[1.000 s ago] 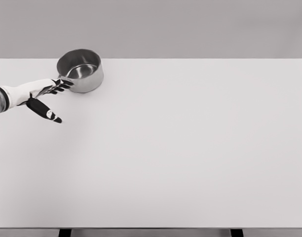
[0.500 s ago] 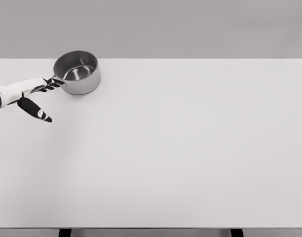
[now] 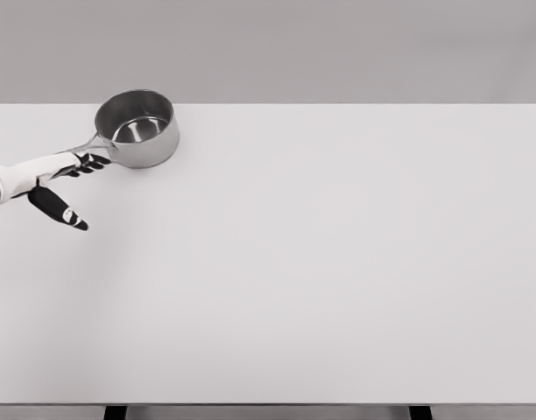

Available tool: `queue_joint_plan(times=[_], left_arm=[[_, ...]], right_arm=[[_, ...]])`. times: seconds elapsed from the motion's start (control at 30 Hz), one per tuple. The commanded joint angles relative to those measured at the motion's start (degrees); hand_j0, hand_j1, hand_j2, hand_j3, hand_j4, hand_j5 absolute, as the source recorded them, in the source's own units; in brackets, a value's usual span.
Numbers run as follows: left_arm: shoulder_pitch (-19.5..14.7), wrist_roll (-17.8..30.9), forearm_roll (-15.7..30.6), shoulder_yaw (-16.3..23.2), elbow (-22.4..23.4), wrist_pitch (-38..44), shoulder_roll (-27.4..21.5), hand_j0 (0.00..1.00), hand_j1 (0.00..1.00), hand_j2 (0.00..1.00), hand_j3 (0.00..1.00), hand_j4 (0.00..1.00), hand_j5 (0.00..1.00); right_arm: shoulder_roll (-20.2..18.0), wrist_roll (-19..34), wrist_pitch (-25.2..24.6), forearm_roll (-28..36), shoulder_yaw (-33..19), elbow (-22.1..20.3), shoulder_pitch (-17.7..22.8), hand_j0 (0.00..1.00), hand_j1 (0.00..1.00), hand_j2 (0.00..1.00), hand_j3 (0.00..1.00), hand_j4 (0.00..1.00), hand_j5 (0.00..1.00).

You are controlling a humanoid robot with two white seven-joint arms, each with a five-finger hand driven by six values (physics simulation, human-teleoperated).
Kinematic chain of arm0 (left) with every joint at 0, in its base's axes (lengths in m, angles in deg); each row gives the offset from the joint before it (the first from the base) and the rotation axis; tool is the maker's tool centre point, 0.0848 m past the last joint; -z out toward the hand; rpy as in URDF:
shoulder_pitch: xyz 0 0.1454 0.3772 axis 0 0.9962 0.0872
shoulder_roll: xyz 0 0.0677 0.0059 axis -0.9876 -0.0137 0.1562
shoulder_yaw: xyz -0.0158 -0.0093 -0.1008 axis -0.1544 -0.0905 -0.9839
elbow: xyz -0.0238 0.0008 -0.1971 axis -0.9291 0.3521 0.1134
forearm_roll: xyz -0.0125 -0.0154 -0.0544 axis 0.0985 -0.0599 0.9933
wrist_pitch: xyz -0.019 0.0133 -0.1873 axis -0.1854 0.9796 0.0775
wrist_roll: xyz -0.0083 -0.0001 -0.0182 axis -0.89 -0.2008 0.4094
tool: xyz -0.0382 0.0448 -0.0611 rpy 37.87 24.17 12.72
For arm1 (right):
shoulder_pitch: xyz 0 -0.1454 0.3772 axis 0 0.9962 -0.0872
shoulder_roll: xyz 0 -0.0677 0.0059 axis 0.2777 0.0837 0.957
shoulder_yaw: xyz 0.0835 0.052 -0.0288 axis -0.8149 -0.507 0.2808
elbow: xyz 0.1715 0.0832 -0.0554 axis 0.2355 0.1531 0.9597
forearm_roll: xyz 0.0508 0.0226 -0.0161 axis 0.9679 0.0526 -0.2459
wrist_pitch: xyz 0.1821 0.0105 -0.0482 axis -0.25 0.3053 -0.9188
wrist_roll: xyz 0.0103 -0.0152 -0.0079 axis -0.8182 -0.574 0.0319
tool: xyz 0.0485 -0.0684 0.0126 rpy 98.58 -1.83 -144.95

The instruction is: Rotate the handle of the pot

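Pot (image 3: 137, 128) at table's (image 3: 338, 262) far left, handle (image 3: 91, 148) beside left hand's (image 3: 53, 171) outstretched, empty fingers (image 3: 88, 163).

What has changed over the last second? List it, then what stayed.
The steel saucepan slid slightly left between the first two pictures, its handle swinging with it, and has rested since. The left hand drew back left and lower; its fingers now lie below the handle, thumb spread, with no clear grip. The white table is unchanged, and the right arm stays out of view.
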Motion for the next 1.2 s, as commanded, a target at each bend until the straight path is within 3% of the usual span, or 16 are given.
queue_joint_plan(times=[0.0,0.07,0.73,1.17], left_arm=[[0.00,-0.01,-0.10,-0.04,1.64,-0.09,-0.16,1.00,1.00,1.00,1.00,1.00,1.00],[-0.09,-0.01,-0.19,-0.04,4.01,-0.09,-0.16,1.00,1.00,1.00,1.00,1.00,1.00],[-2.02,-0.01,-5.37,-0.13,10.08,-0.09,0.90,1.00,1.00,1.00,1.00,1.00,1.00],[-4.83,-0.01,-11.62,0.05,16.58,-0.18,5.03,1.00,1.00,1.00,1.00,1.00,1.00]], right_arm=[[0.00,0.01,0.00,0.00,0.01,0.01,0.00,1.00,1.00,1.00,1.00,1.00,1.00],[0.00,0.01,0.00,0.00,0.01,0.01,0.00,1.00,1.00,1.00,1.00,1.00,1.00],[0.00,0.01,0.00,0.00,0.01,0.01,0.00,1.00,1.00,1.00,1.00,1.00,1.00],[0.00,0.01,0.00,0.00,-0.07,0.01,0.00,1.00,1.00,1.00,1.00,1.00,1.00]])
